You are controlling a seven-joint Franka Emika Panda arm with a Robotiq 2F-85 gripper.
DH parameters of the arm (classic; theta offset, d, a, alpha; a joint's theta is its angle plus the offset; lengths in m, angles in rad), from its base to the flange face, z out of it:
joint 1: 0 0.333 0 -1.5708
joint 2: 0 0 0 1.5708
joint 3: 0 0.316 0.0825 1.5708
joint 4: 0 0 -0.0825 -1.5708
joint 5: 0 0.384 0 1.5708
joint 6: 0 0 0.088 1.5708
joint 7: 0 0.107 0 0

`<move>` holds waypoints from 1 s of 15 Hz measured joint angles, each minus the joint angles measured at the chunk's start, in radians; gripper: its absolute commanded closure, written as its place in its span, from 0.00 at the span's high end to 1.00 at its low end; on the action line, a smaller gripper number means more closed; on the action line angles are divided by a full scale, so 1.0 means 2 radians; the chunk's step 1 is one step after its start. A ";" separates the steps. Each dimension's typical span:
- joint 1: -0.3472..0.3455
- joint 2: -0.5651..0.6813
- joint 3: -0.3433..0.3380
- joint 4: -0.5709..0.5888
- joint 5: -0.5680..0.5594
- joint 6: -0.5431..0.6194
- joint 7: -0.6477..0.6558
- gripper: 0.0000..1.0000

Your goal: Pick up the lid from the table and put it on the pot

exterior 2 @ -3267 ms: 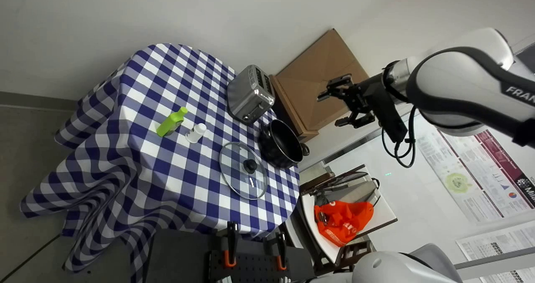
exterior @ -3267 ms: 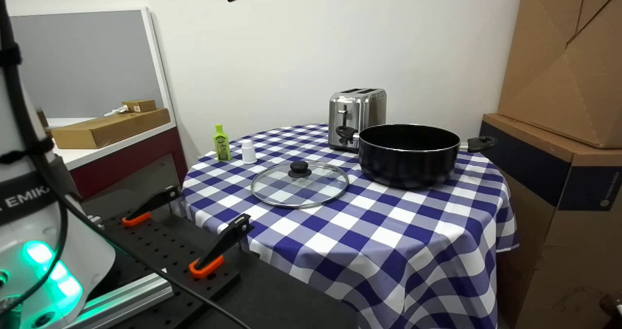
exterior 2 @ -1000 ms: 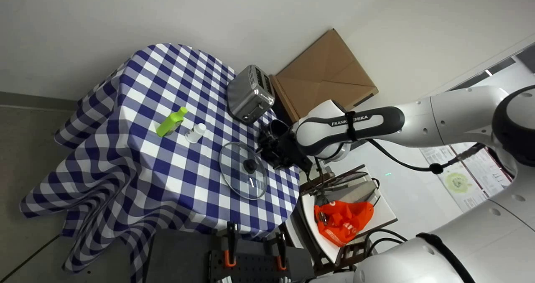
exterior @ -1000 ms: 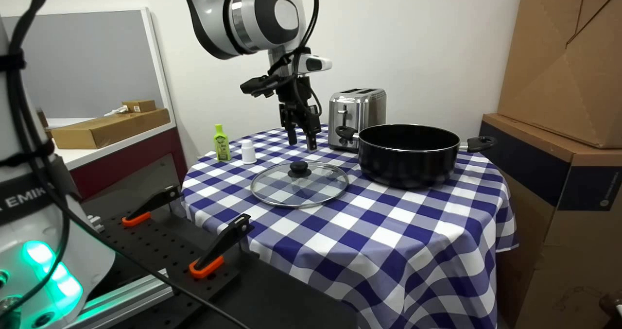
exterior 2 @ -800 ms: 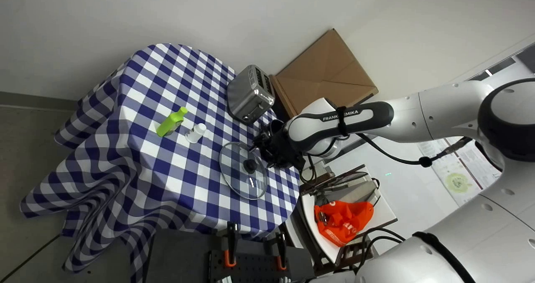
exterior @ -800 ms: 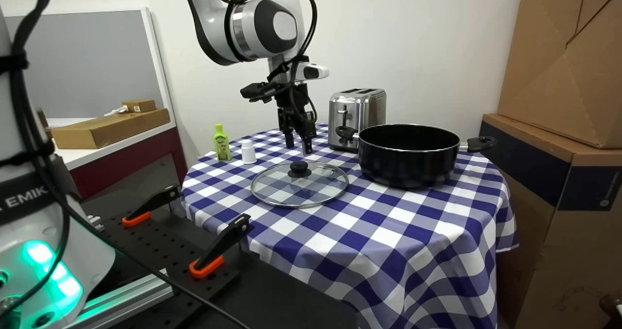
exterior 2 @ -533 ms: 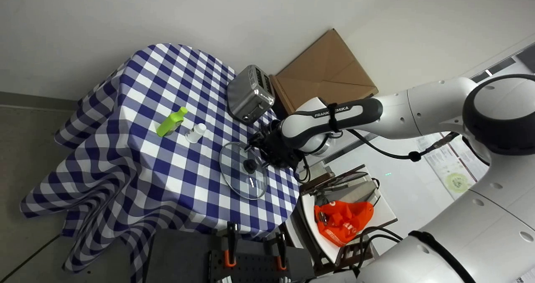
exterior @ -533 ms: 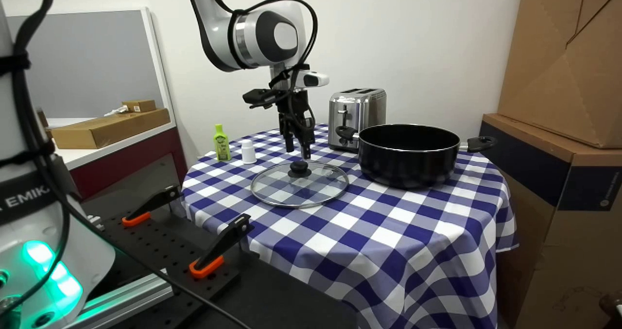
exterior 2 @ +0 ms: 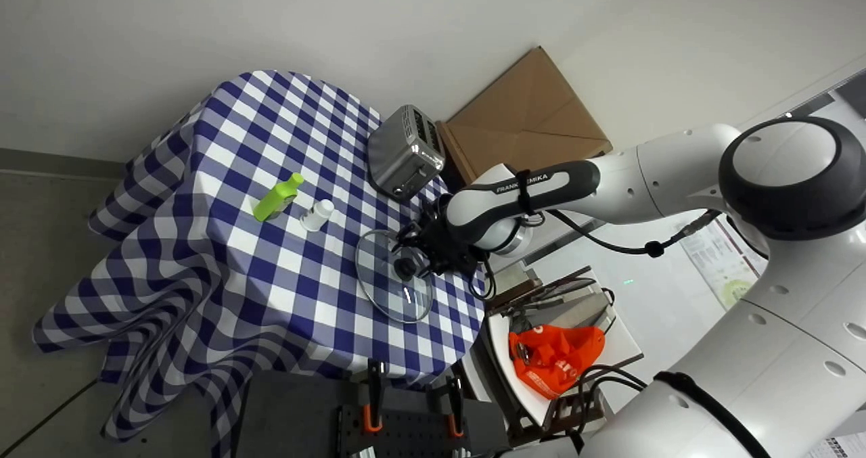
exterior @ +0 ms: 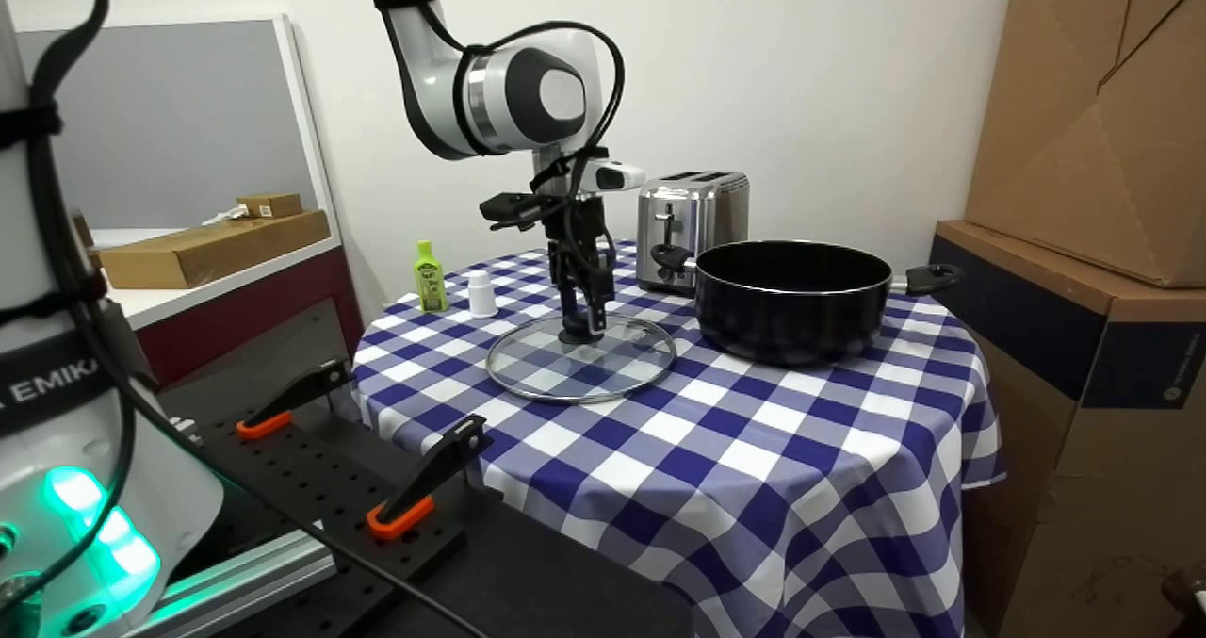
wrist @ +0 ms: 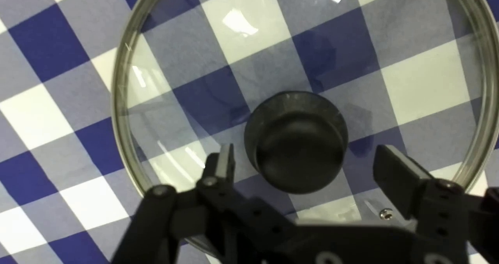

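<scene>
The clear glass lid [exterior: 580, 374] with its metal rim lies flat on the checked table [exterior: 716, 449], left of the pot; it also shows in an exterior view [exterior 2: 389, 299]. My gripper [exterior: 584, 322] points down at the lid's black knob [wrist: 300, 151]. In the wrist view my gripper [wrist: 304, 153] is open, with one finger [wrist: 224, 162] on each side of the knob and a gap to both. Nothing is held. The wide black pot [exterior: 791, 322] stands uncovered on the table; in an exterior view the arm hides most of it.
A steel toaster [exterior: 692, 233] stands behind the pot, near its handle [exterior: 671, 258]. A green bottle [exterior: 431, 278] and a small white bottle [exterior: 481, 296] stand behind the lid to the left. Cardboard boxes [exterior: 1036, 487] stand beside the table. Orange-handled clamps [exterior: 405, 517] sit on the dark workbench.
My gripper has come from high above the scene down over the lid, and in the last second has sunk further to the knob. The lid and pot have not moved.
</scene>
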 measured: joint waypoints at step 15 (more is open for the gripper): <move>0.004 -0.066 0.012 -0.013 0.056 -0.051 -0.060 0.25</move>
